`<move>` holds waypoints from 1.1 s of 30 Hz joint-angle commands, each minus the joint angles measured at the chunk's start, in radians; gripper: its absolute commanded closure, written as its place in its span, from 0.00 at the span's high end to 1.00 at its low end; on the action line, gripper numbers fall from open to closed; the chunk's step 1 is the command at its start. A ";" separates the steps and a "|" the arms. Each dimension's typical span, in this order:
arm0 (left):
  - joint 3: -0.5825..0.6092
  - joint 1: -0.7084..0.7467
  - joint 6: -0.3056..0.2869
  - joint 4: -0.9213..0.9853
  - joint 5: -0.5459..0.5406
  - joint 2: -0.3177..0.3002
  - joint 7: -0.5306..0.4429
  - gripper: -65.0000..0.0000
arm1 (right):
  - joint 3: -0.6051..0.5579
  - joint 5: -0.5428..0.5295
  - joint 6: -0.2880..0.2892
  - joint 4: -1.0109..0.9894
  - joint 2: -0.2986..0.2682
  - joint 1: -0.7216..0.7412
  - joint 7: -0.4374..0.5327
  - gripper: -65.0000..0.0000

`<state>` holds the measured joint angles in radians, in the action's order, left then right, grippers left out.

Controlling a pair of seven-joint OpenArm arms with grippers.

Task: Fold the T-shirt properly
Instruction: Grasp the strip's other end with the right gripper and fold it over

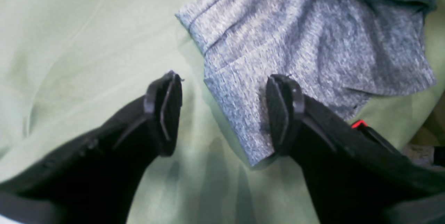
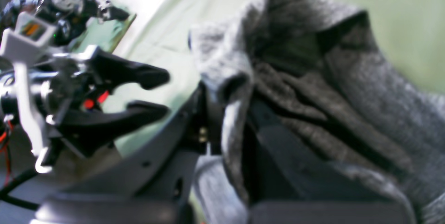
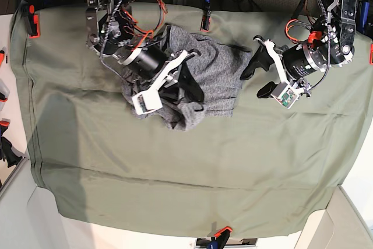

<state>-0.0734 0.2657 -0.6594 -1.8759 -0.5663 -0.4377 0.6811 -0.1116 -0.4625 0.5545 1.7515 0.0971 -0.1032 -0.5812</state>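
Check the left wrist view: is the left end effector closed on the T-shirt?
No. The left end effector stands wide open, with the T-shirt edge lying between its fingers ungripped.

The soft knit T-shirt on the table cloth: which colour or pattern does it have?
Heathered grey T-shirt, mottled, no print; clearest in the left wrist view.

1. The base view is evenly lit from above and sharp; the green cloth [image 3: 175, 173] shows only soft shadows beside the shirt [image 3: 215, 80].
2. The left wrist view is soft and washed out: the cloth left of the shirt glares pale, and the left pincer [image 1: 224, 113] is nearly black, with no detail.
3. The right wrist view is blurred throughout, with bright glare above the shirt.
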 commanded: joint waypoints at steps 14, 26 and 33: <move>-0.035 -0.010 -0.039 -0.016 -0.078 -0.012 -0.018 0.62 | -0.272 0.051 0.002 -0.073 0.005 0.031 0.071 0.58; -0.283 -0.008 -0.039 -0.016 -0.371 -0.011 0.106 0.62 | -0.260 0.127 -0.023 0.095 0.003 0.080 -0.006 0.47; -0.272 0.011 -0.039 -0.016 -0.419 0.004 0.116 0.43 | -0.151 0.264 -0.068 0.095 -0.006 0.094 -0.045 0.00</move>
<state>-0.3397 0.2848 -0.6888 -1.8755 -0.9634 -0.4229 0.8219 -0.2596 -0.1841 0.4824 1.8278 0.0830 -0.0219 -0.6491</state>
